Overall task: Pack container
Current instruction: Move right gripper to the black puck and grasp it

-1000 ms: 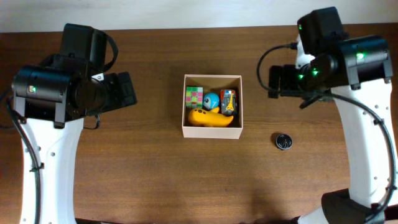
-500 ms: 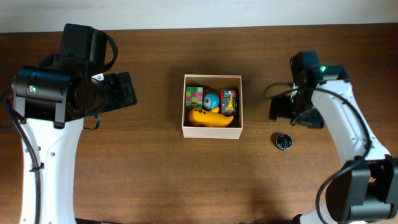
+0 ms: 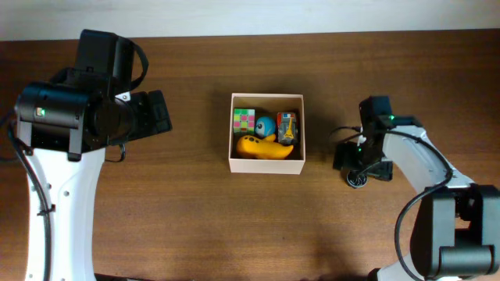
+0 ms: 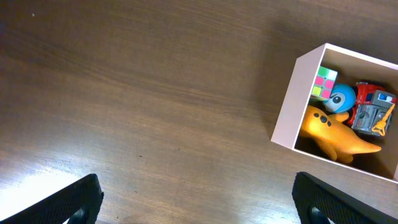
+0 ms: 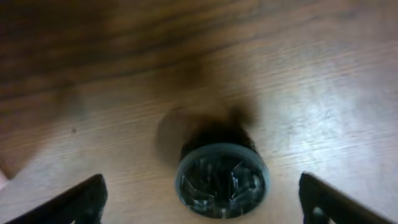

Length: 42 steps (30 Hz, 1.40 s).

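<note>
At the container's [image 3: 266,165] 9 o'clock, the left gripper [image 4: 199,200] hangs idle, jaws wide. The container sits at centre, toys [image 3: 264,147] already inside. At its 4 o'clock the right gripper [image 5: 202,199], jaws wide, hovers over a small dark disc [image 5: 221,180]: picking it up is the step, I judge. Next: lower, straddle, close. The disc's details are blurred; overhead, the gripper half hides it.

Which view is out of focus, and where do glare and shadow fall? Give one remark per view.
Right wrist: soft focus, the black round object blurred, a dark shadow above it. Left wrist: sharp, with glare on the table at lower left. Overhead: evenly lit, the container crisp.
</note>
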Tool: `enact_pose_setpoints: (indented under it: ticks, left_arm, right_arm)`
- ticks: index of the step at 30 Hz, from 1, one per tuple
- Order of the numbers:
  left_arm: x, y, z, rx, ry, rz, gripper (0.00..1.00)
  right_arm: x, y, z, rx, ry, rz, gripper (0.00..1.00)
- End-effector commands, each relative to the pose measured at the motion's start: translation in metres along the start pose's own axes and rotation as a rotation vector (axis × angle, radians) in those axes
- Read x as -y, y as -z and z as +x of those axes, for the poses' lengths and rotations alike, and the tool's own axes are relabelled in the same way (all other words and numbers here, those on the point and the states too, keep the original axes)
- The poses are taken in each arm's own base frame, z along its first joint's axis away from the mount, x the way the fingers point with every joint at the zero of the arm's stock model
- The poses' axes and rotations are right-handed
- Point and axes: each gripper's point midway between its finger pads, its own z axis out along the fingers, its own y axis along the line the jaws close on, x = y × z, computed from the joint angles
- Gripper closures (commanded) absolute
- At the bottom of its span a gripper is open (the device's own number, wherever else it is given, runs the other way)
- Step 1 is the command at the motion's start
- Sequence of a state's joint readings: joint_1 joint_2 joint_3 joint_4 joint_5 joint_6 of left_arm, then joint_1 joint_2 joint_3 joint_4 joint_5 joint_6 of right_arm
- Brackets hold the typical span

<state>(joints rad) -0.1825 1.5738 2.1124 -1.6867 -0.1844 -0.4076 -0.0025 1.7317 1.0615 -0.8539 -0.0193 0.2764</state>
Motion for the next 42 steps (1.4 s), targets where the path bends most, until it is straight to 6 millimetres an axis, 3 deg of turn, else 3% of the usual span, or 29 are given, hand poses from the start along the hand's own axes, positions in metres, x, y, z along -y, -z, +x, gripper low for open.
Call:
enact_pose_setpoints:
  ticks: [1,4,14,26,32,34,37,42]
  left_arm:
    - [-0.003,0.003,-0.002,0.013,-0.007,-0.004,0.01]
    - [-0.003,0.003,-0.002,0.013,-0.007,-0.004,0.01]
    - [-0.003,0.003,-0.002,0.013,-0.007,-0.004,0.01]
    - [-0.003,0.003,-0.002,0.013,-0.007,-0.004,0.01]
    - [-0.003,0.003,-0.002,0.013,-0.007,-0.004,0.01]
    - [-0.003,0.003,-0.002,0.013,-0.007,-0.004,0.01]
    - [-0.003,0.003,-0.002,0.013,-0.007,-0.004,0.01]
    - [-0.003,0.003,-0.002,0.013,-0.007,-0.004,0.01]
  right_arm:
    - [0.009,-0.022,0.014,-0.037,-0.005,0.028,0.11]
    - [0.011,-0.031,0.019,-0.038,-0.005,0.028,0.15]
    - [0.010,-0.031,0.016,-0.028,0.004,0.024,0.30]
    - [0.001,0.001,-0.005,0.001,0.013,0.004,0.46]
    - [-0.001,0.017,-0.010,0.030,0.013,-0.004,0.46]
    - [-0.001,0.017,-0.009,0.025,0.013,-0.003,0.46]
    - [0.000,0.015,-0.005,0.013,0.013,0.001,0.35]
    - [0.005,0.006,-0.002,0.009,0.013,0.024,0.34]
